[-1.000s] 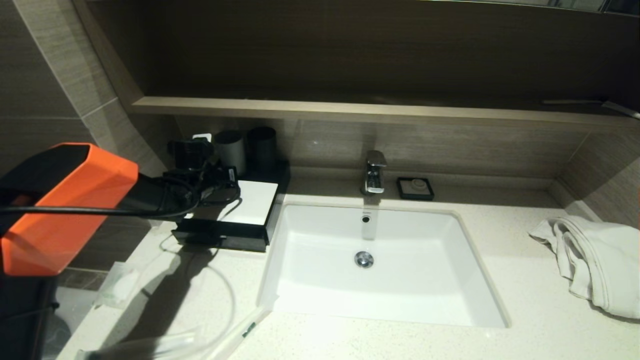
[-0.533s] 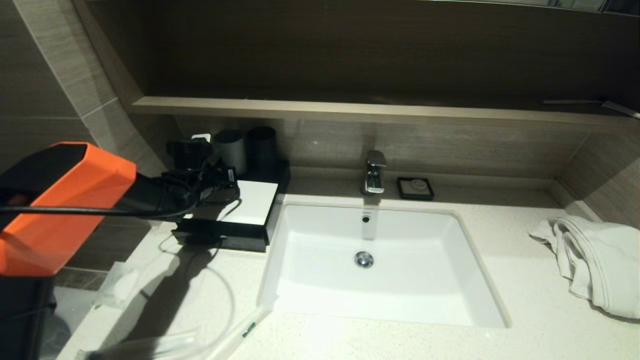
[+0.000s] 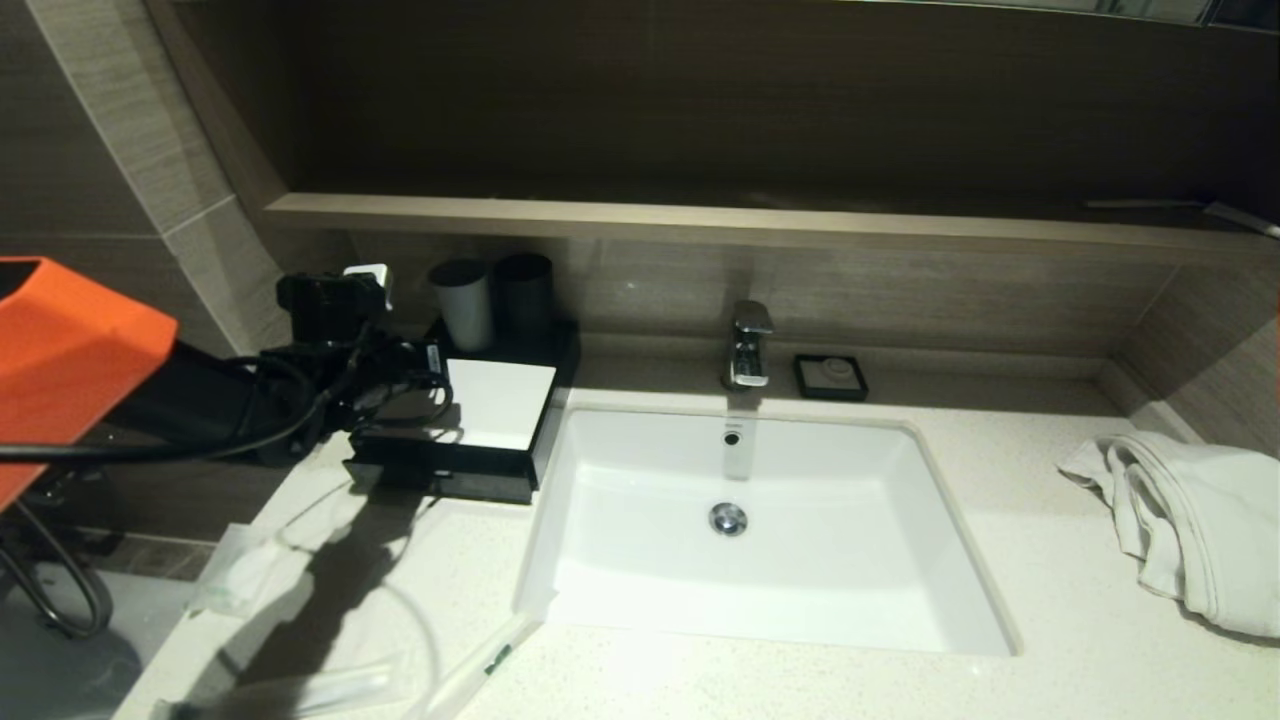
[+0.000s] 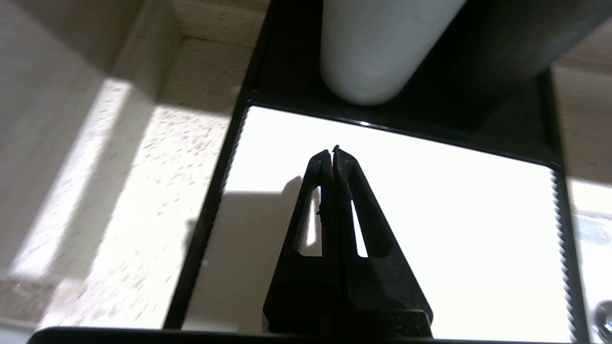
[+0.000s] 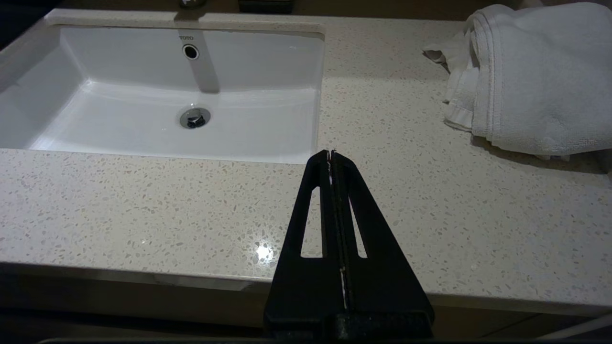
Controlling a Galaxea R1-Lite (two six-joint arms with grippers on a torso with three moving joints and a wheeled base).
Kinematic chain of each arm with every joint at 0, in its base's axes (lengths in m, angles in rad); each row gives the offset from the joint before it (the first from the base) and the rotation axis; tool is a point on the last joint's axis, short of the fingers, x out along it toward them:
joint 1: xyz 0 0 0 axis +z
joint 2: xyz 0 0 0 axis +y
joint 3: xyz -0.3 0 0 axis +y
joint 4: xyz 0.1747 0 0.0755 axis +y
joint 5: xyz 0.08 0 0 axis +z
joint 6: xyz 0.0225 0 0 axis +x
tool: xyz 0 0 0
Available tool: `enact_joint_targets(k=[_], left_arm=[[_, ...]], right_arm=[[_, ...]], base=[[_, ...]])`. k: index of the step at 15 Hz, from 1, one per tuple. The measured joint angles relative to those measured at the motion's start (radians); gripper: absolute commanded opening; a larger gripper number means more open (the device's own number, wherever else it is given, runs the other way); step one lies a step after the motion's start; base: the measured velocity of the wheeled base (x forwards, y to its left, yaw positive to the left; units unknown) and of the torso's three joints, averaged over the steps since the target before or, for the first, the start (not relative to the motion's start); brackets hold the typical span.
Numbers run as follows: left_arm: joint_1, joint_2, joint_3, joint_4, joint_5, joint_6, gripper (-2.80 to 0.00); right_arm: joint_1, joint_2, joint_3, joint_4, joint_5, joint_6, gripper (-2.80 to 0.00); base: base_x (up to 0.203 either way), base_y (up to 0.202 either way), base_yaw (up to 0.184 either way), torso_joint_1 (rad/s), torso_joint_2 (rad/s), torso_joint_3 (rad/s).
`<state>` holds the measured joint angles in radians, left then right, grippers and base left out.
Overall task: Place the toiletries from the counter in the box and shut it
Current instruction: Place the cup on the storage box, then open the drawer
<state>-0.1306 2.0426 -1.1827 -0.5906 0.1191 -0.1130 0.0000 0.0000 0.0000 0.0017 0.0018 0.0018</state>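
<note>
The box (image 3: 447, 468) is a low black case with a white top panel (image 3: 505, 400), standing on the counter (image 3: 1010, 560) left of the basin. My left gripper (image 3: 432, 383) hovers over the panel's left side. In the left wrist view its jaws (image 4: 333, 152) are shut and empty above the white panel (image 4: 454, 229). Toiletries lie at the counter's front left: a long sachet with a green mark (image 3: 480, 665), another sachet (image 3: 310, 690) and a squarish clear packet (image 3: 245, 572). My right gripper (image 5: 331, 154) is shut and empty over the counter's front edge (image 5: 143, 210), outside the head view.
A white basin (image 3: 790, 590) with a tap (image 3: 748, 345) fills the middle. A pale grey cup (image 3: 465, 300) and a dark cup (image 3: 525, 292) stand behind the box. A black soap dish (image 3: 830, 376) sits by the tap. A white towel (image 3: 1190, 520) lies at the right.
My left arm has drawn back to the left, and its shut gripper has moved from the middle of the white panel towards its left side. The toiletries have stayed in place.
</note>
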Motion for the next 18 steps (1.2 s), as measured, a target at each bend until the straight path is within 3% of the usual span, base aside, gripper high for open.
enact_joint_targets(k=[5, 9, 18], left_arm=[[0.0, -0.226, 0.22, -0.011, -0.007, 0.001, -2.8], [-0.001, -0.393, 0.387, -0.016, -0.076, 0.002, -2.8], [-0.007, -0.659, 0.638, 0.082, -0.156, 0.008, -2.8]], right_arm=[[0.0, 0.0, 0.0, 0.0, -0.001, 0.0, -2.8], [0.0, 0.0, 0.0, 0.0, 0.0, 0.0, -2.8], [0.0, 0.0, 0.0, 0.0, 0.0, -0.001, -2.8]], base=[[0.0, 0.0, 0.0, 0.0, 0.0, 0.0], [0.0, 0.0, 0.0, 0.0, 0.0, 0.0], [0.0, 0.0, 0.0, 0.0, 0.0, 0.0]])
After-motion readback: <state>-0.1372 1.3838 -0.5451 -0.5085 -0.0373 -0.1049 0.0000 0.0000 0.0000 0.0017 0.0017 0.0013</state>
